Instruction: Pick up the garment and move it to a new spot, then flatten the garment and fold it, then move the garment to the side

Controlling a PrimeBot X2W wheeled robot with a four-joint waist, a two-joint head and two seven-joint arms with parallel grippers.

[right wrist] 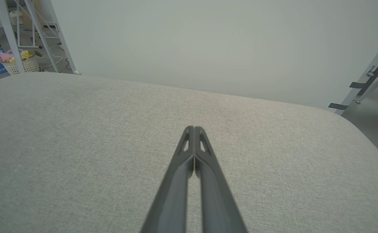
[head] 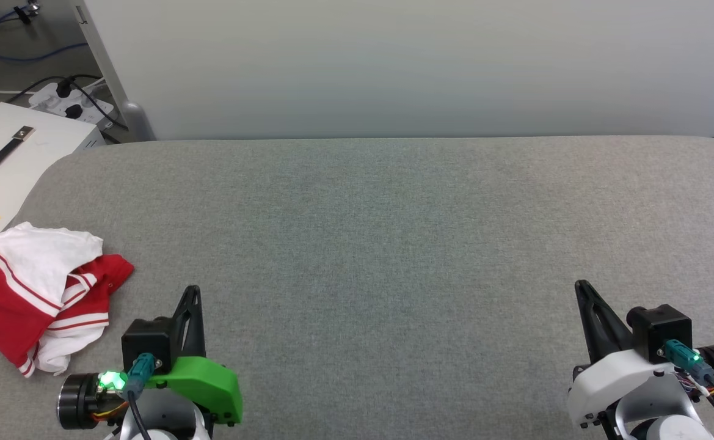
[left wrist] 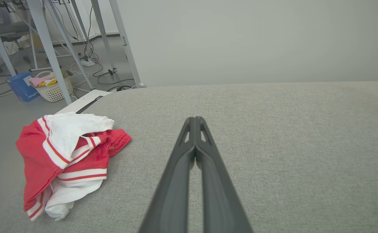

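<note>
Step in hand: the first one, the pick-up, not yet begun. Nothing is held.

Left tool [head: 193, 289]: the two dark fingers are pressed together along their length and hang above bare grey cloth. Right tool [head: 579, 285]: the same, fingers together, over bare cloth.

The garment [head: 33, 287] lies in a crumpled heap to the left of the left tool, near it but apart, and well apart from the right tool. It sits at the left border of the counter [head: 393, 232]. Red body cloth, white sleeve cloth and red-and-white striped trim are bunched over one another.

Next move, as I judge it: the left tool has to part its fingers, swing left and down onto a raised fold of the heap, then close. The white hump on top looks the easiest bite. A single pinch will likely lift the shirt in a hanging bundle, so the right tool will be wanted for spreading.

Hard to make out:
- No front print shows; it must be folded inside.
- Collar, hem and sleeve openings cannot be told apart.
- The head view cuts off the heap's left edge.
- In the left wrist view the red part may hang over the counter's border; I cannot tell.
</note>
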